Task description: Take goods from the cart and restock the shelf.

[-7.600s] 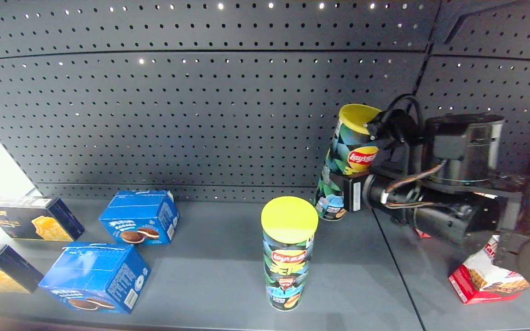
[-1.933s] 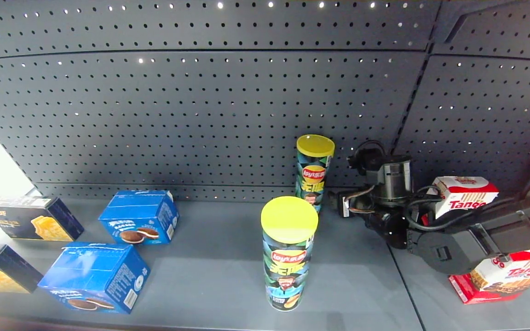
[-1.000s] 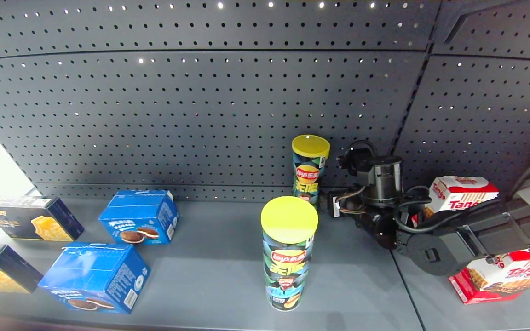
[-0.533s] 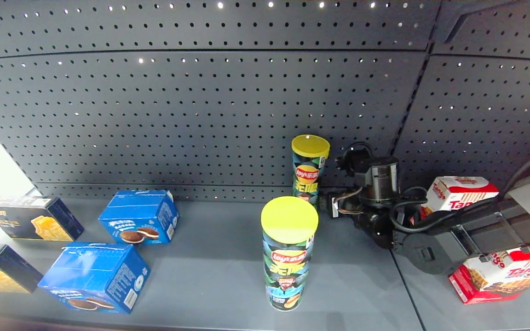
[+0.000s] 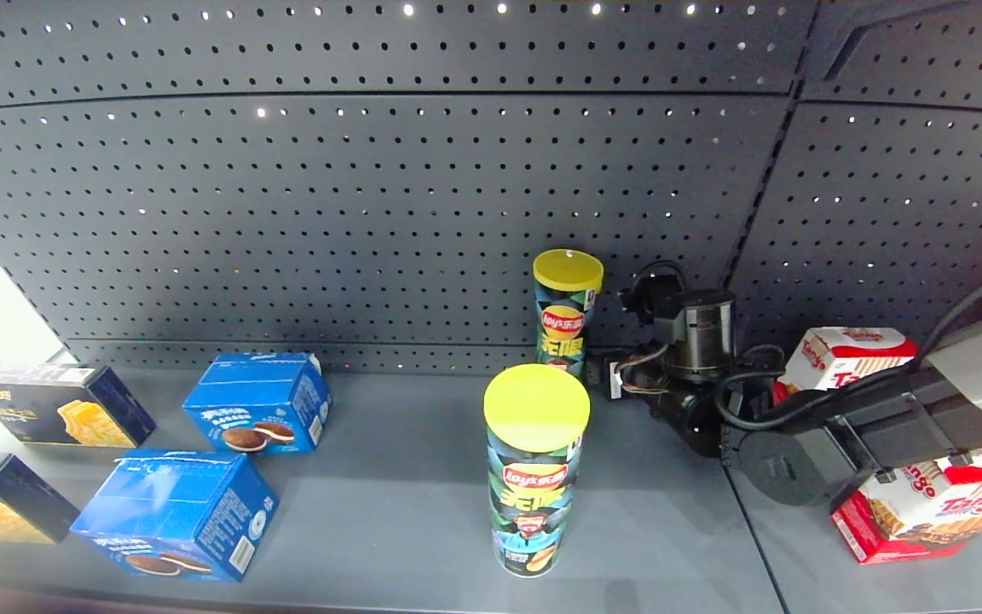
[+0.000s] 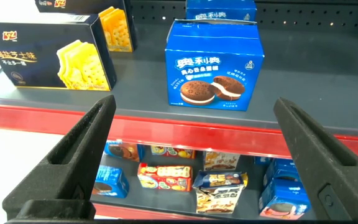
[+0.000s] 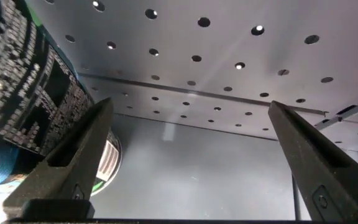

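Though base hidden, rear can (image 5: 567, 314) upright.

Head camera above the shelf (image 5: 389, 503); left wrist low at its front; right wrist near pegboard (image 7: 229, 81).

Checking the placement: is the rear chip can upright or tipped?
Upright. The rear can stands vertical by the back panel, lid on top; the right tool beside it is open.
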